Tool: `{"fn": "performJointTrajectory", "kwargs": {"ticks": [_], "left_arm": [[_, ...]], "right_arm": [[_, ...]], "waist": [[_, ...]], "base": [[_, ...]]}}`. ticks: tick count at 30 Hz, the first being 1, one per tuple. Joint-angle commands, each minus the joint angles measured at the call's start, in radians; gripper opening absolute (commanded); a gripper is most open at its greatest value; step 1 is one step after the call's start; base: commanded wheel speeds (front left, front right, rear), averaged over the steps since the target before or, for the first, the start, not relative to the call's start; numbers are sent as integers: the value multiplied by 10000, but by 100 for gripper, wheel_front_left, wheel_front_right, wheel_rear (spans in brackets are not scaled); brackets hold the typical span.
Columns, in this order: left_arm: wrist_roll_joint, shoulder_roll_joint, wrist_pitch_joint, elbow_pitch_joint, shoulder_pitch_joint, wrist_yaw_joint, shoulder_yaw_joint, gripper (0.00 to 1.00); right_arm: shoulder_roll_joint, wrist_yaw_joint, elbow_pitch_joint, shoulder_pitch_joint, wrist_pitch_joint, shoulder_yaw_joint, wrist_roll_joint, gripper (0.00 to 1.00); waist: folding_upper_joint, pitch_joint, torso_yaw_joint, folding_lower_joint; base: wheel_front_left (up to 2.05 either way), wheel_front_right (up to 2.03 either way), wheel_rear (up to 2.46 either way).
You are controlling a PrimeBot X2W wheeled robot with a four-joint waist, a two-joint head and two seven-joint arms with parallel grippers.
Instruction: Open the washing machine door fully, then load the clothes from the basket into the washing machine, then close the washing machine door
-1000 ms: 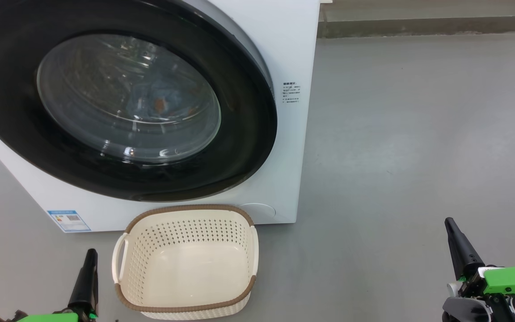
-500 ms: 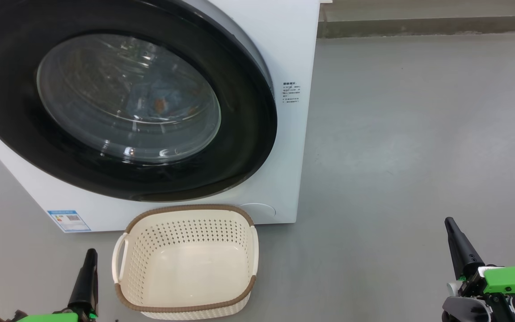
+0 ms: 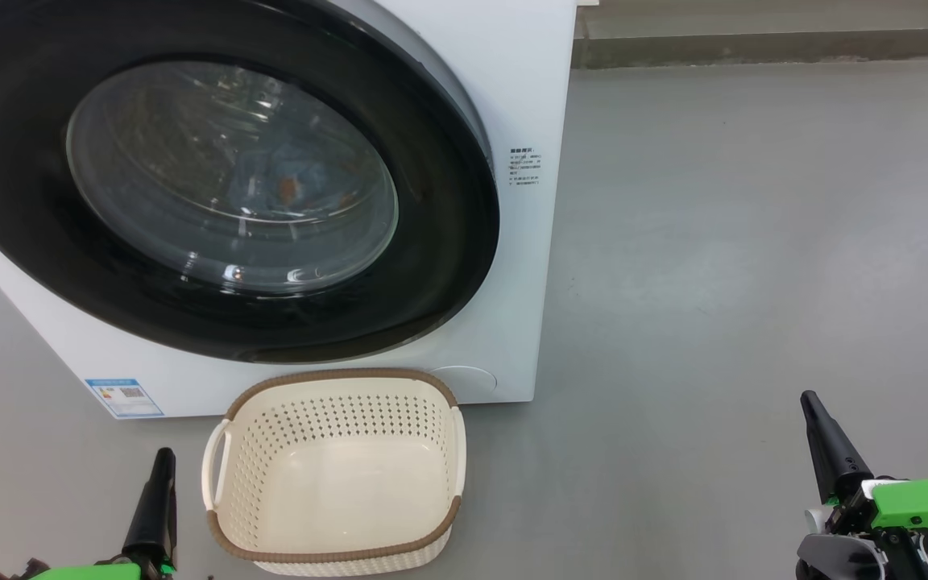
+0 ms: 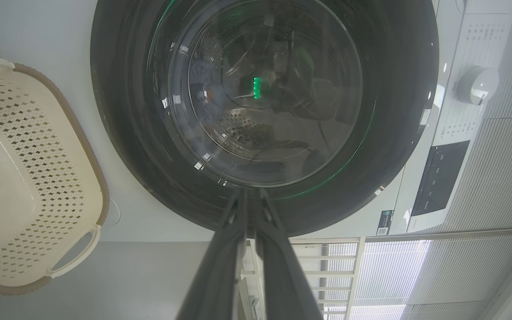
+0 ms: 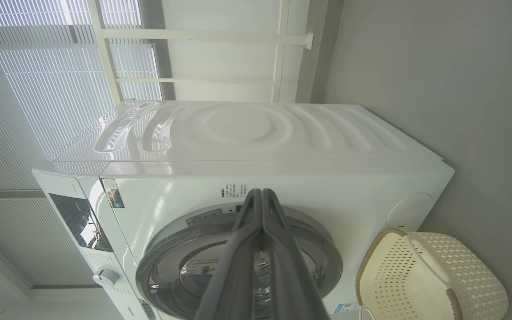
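Note:
The washing machine [image 3: 516, 89] is a big white front loader, and its door [image 3: 448, 242] with the glossy black rim lies flat against the front. Through the glass I make out the clothes [image 3: 295, 181], light blue with orange-brown spots, inside the drum. On the floor in front stands the basket [image 3: 335, 471], cream with a brown rim and nothing in it. My left gripper [image 3: 163, 457] is shut at the lower left beside the basket. At the lower right my right gripper [image 3: 810, 400] is shut too, apart from everything. In the left wrist view, my left gripper [image 4: 251, 195] points at the door [image 4: 398, 89].
Grey floor [image 3: 754, 242] stretches to the right of the machine. A low ledge [image 3: 770, 44] runs along the back. A blue label [image 3: 123, 397] sits low on the machine's front. The right wrist view takes in the machine's top [image 5: 238, 129] and window blinds [image 5: 38, 89].

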Motion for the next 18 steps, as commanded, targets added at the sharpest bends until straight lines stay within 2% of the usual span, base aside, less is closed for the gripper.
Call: {"fn": "performJointTrajectory", "kwargs": {"ticks": [1,18], "left_arm": [[-84,80,69,-164,-431,4,336,0],[-80,77,72,-165,-431,4,340,0]], "right_arm": [[-43,19,-244,-475,43,119,8,0],[-18,19,-242,-478,72,84,-22,0]], "waist": [[0,0,0,0],[0,0,0,0]], "base": [[0,0,0],[0,0,0]]}}
